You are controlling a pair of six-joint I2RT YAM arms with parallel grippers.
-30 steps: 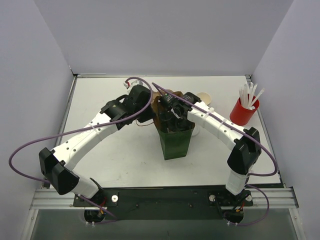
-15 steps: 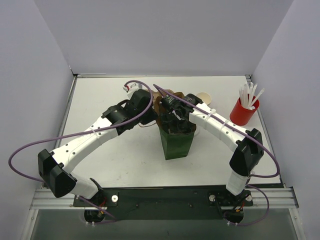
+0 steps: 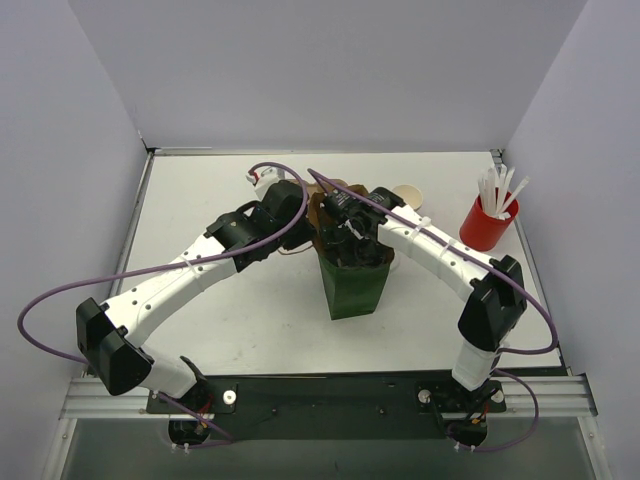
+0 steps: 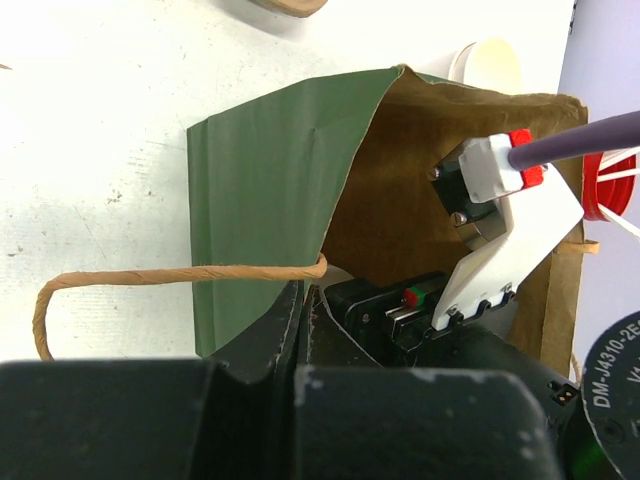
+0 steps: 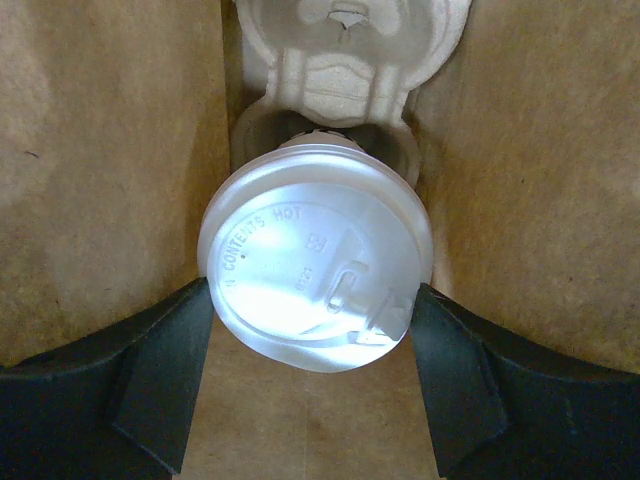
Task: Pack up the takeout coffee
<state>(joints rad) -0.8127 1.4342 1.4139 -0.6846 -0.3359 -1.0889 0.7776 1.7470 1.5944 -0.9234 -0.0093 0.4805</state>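
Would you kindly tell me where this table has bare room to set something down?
Bare table shows in the far left corner behind the left arm, and in the near strip between the green bag and the rail. The middle is crowded: the left gripper holds the bag's rim, the right gripper a takeout cup inside; the red cup stands far right.

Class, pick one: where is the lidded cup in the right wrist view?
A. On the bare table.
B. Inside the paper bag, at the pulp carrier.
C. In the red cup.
B: the paper bag's brown walls flank the lidded cup, with the pulp carrier just beyond it.
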